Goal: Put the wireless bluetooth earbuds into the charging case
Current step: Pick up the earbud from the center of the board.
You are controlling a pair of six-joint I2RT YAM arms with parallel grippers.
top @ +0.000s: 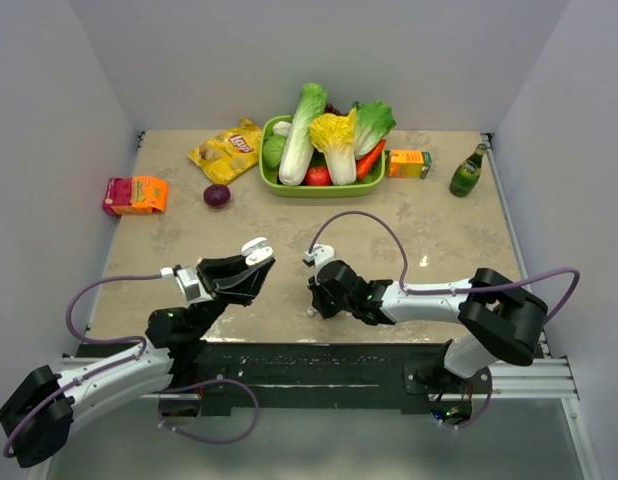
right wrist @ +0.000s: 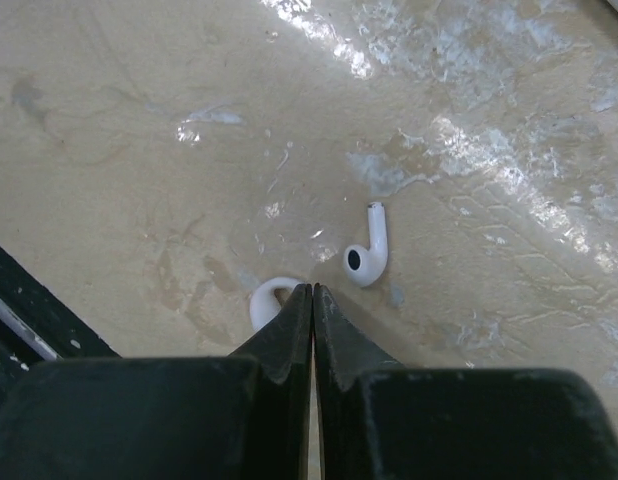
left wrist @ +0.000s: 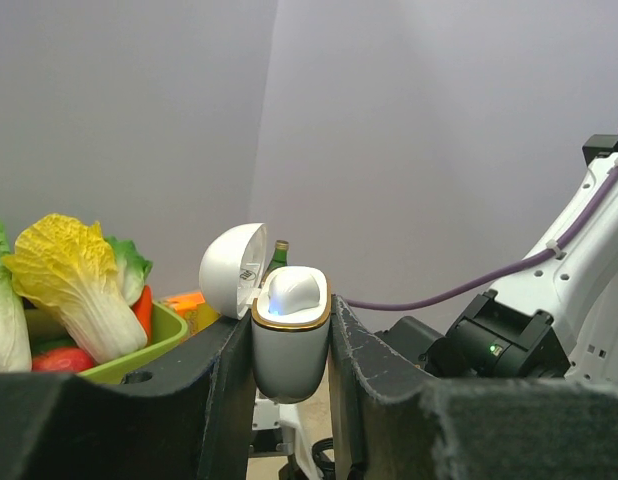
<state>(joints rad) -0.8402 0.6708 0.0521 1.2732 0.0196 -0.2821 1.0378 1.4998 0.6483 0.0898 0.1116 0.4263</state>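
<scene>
The left gripper is clamped on the white glossy plastic charging case with a gold rim. It holds the case upright and clear of the table, one finger against each side wall. The rounded hinged lid stands open, tipped back to the left in the left wrist view. The right gripper is down at the beige marbled tabletop, its fingers pressed together. One white stemmed plastic earbud lies free on the tabletop just beyond the fingertips. A second white earbud sits against the left side of the fingertips, partly hidden; whether it is pinched cannot be determined.
</scene>
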